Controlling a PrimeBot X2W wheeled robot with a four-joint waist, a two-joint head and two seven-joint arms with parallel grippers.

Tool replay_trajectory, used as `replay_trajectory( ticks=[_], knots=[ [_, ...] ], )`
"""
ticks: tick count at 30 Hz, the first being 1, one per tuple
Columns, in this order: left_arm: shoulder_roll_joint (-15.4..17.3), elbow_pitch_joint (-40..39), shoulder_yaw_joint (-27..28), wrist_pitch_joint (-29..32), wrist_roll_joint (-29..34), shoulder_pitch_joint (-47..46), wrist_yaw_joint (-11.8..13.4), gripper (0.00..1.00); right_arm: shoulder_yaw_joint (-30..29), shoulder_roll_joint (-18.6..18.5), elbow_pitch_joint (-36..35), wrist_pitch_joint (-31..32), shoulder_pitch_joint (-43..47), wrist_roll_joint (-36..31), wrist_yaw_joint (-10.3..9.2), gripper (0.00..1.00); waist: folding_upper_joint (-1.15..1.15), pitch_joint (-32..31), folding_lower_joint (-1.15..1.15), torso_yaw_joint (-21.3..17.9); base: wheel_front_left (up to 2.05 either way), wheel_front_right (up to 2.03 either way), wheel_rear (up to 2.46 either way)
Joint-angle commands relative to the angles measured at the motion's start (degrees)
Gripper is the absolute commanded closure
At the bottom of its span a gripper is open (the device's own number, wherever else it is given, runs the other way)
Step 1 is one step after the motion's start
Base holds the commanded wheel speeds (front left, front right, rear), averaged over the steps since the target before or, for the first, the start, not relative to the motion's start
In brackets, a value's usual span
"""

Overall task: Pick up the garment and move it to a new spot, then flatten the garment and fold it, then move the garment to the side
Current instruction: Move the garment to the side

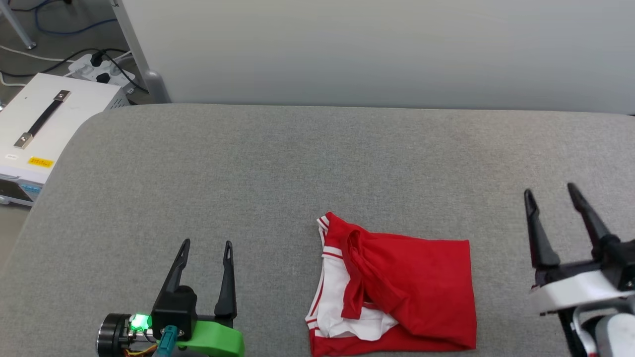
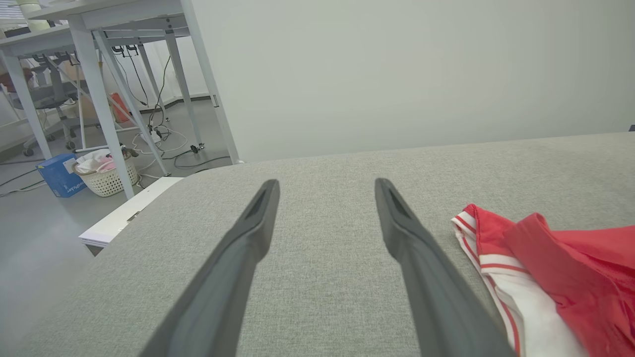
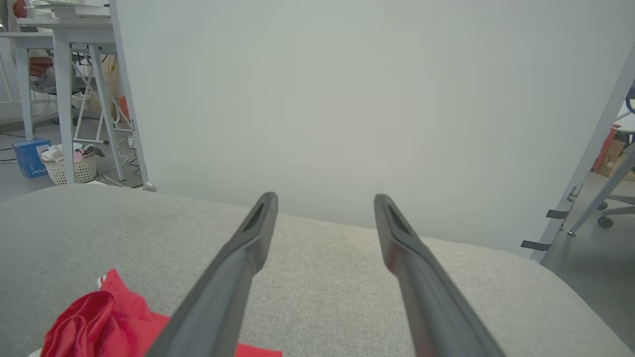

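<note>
The garment [image 1: 412,292], red with white sleeves and red-and-white striped trim, lies bunched in a rough rectangle on the grey padded table [image 1: 278,168], near its front edge and right of centre. My left gripper [image 1: 206,245] stands open to the garment's left, a hand's width away, with nothing between its fingers. My right gripper [image 1: 550,191] is open to the garment's right, also apart from it. In the left wrist view the garment [image 2: 560,267] shows at the lower right of the open left gripper [image 2: 326,183]. In the right wrist view the garment [image 3: 99,322] lies lower left of the open right gripper [image 3: 325,196].
A pale partition wall [image 1: 377,49] rises behind the table's far edge. A white case with a black handle [image 1: 44,124] and a power strip [image 1: 101,69] sit on the floor at the far left. A laundry basket [image 2: 106,173] stands among white table legs.
</note>
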Motion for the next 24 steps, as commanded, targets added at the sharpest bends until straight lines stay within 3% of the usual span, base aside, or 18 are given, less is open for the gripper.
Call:
replay_trajectory(
  ticks=[1, 5, 7, 15, 19, 24],
  knots=[
    [0.24, -0.03, 0.02, -0.34, 0.03, 0.0, -0.18, 0.0, -0.2, -1.84, -0.64, -0.52, -2.64, 0.22, -0.04, 0.0, 0.0, 0.41, 0.0, 0.11, 0.0, 0.0, 0.0],
    [0.11, -0.12, 0.01, -0.34, 0.01, -0.61, -0.17, 0.0, 0.07, -6.76, -0.53, 1.52, -8.92, 4.2, -0.04, 0.0, 0.0, 1.37, 0.0, 0.38, 0.0, 0.0, 0.0],
    [0.05, -0.06, -0.02, -0.34, -0.01, -0.86, -0.23, 0.0, 1.41, -9.89, 0.32, 5.6, -11.65, 7.42, -0.04, 0.0, 0.0, 1.77, 0.0, 0.6, 0.0, 0.0, 0.0],
    [-0.31, 0.02, -0.12, -0.34, -0.03, -1.97, -0.26, 0.0, 8.42, -19.76, 3.17, 32.8, -14.7, 27.91, -0.04, 0.0, 0.0, 3.54, 0.0, 1.78, 0.0, 0.0, 0.0],
    [-0.46, 0.01, -0.24, -0.34, 0.02, -2.63, -0.34, 0.0, 11.44, -21.85, 4.88, 42.86, -12.69, 37.03, -0.04, 0.0, 0.0, 4.37, 0.0, 2.6, 0.0, 0.0, 0.0],
    [-0.7, -0.12, -0.43, -0.34, 0.04, -3.48, -0.41, 0.0, 14.15, -22.76, 6.22, 49.36, -10.25, 44.67, -0.04, 0.0, 0.0, 5.69, 0.0, 3.73, 0.0, 0.0, 0.0]
  ],
)
